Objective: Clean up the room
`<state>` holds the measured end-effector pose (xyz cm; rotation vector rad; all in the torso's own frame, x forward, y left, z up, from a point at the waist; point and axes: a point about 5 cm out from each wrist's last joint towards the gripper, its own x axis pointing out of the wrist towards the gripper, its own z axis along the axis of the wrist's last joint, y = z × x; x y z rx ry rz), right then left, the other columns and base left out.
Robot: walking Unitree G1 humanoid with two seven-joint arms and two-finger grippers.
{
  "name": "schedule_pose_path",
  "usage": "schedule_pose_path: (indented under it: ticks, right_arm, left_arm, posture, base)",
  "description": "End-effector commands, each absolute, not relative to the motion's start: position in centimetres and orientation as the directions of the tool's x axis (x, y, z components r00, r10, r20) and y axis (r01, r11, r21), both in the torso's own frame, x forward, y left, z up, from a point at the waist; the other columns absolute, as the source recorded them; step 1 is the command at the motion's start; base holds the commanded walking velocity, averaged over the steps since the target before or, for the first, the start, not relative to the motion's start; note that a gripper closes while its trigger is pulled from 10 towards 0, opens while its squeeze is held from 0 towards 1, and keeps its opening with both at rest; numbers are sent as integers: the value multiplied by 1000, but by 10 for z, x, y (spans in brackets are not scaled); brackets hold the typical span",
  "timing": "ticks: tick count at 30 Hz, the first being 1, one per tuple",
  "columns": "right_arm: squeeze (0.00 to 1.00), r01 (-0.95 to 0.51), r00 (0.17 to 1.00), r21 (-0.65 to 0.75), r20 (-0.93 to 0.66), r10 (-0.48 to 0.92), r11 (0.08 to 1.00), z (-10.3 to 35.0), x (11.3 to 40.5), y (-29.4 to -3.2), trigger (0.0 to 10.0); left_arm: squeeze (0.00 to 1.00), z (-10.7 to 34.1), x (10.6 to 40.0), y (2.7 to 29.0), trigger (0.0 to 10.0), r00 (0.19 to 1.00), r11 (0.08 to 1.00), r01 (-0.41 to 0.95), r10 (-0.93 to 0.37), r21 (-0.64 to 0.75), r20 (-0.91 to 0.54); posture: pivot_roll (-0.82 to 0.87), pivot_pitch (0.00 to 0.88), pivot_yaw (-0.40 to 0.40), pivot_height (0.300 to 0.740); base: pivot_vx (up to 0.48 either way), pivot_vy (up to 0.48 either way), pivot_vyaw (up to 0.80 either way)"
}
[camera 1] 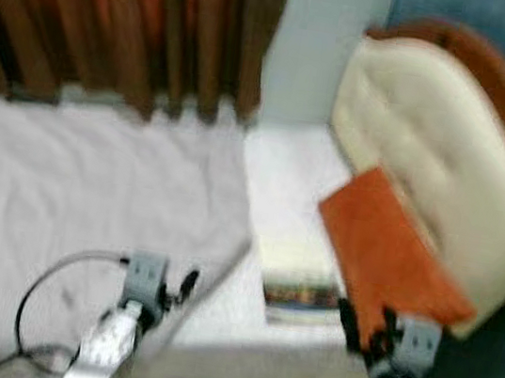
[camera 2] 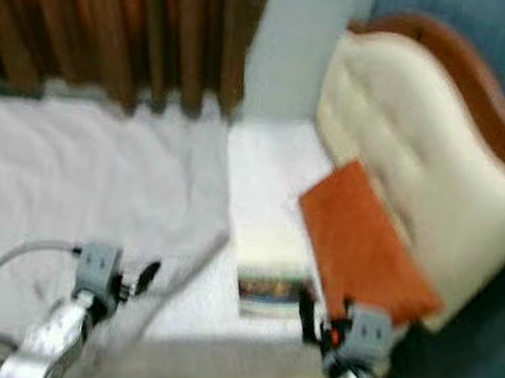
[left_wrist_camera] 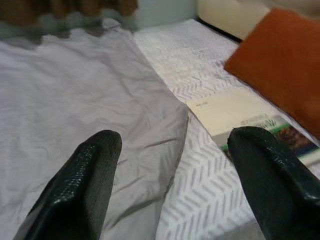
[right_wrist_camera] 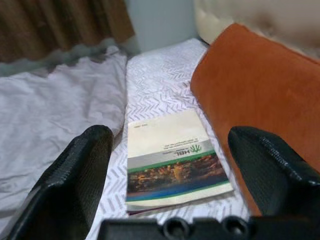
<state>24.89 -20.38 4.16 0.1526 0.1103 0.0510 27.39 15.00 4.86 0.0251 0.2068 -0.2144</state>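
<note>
The booklet (right_wrist_camera: 170, 160) lies flat on the patterned white bed sheet (right_wrist_camera: 160, 85), just beside the orange cushion (right_wrist_camera: 260, 100) that leans on the cream headboard (camera 1: 448, 152), with the grey blanket (left_wrist_camera: 75, 100) on its other side. It appears thin, light and flexible with a glossy — likely slippery — cover, so a pinch at a free edge is judged safer than a hold across the face. The right gripper (right_wrist_camera: 172, 175) hovers before it with jaws spread wide; the left gripper (left_wrist_camera: 175, 185) — jaws likewise spread — hangs over the blanket's edge.
</note>
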Motion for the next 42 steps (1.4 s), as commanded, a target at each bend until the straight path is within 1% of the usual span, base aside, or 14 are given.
schedule_pose_path:
  ticks: [1, 5, 10, 11, 14, 19, 22, 29, 37, 41, 42]
  right_arm:
    - [0, -45, 994, 146, -95, 60, 988, 43, 249, -201, 10000]
    - [0, -47, 993, 142, -98, 61, 989, 43, 249, -202, 10000]
    - [0, -74, 990, 144, -109, 90, 987, 43, 252, -200, 10000]
    - [0, -74, 989, 141, -116, 91, 987, 42, 254, -200, 10000]
    - [0, -70, 988, 137, -126, 87, 988, 41, 255, -200, 10000]
    - [0, -78, 988, 124, -124, 93, 989, 41, 257, -199, 10000]
    - [0, -95, 986, 104, -128, 108, 990, 41, 258, -197, 10000]
    - [0, -98, 984, 106, -139, 112, 989, 38, 256, -195, 10000]
    - [0, -107, 980, 105, -158, 123, 989, 33, 254, -195, 10000]
    - [0, -116, 977, 96, -165, 131, 989, 32, 251, -195, 10000]
    - [0, -118, 977, 100, -166, 133, 988, 32, 249, -194, 10000]
  left_arm:
    - [0, 50, 278, 155, 10000, 956, 977, 215, -208, 12, -209]
    - [0, 52, 278, 153, 10000, 959, 979, 205, -198, 11, -200]
    - [0, 48, 276, 141, 10000, 960, 980, 200, -193, 12, -202]
    - [0, 47, 277, 141, 10000, 961, 980, 195, -182, 44, -209]
    - [0, 50, 281, 143, 10000, 963, 979, 194, -179, 59, -200]
    - [0, 54, 287, 144, 10000, 962, 977, 207, -194, 49, -193]
    - [0, 56, 291, 144, 10000, 962, 977, 210, -198, 47, -187]
    - [0, 51, 288, 142, 10000, 956, 973, 226, -212, 50, -204]
    - [0, 49, 291, 142, 10000, 953, 971, 230, -210, 70, -216]
    - [0, 48, 291, 142, 10000, 954, 973, 224, -207, 61, -216]
    - [0, 41, 293, 141, 10000, 944, 970, 235, -213, 59, -253]
  posture:
    - [-1, 0, -36, 740]
    - [-4, 0, -35, 740]
    - [1, 0, -36, 740]
    - [3, 0, -38, 740]
    - [5, 0, -39, 740]
    - [4, 0, -37, 740]
    - [1, 0, -33, 740]
    - [-4, 0, -29, 740]
    - [-7, 0, -30, 740]
    - [-12, 0, -33, 740]
    - [-14, 0, -36, 740]
  base:
    - [0, 480, 0]
    - [0, 480, 0]
    - [0, 480, 0]
    - [0, 0, 513]
    - [0, 0, 460]
    - [0, 0, 0]
    - [399, 266, 0]
    - [397, 269, -791]
    - [396, 270, -780]
    - [398, 268, -148]
    - [0, 0, 0]
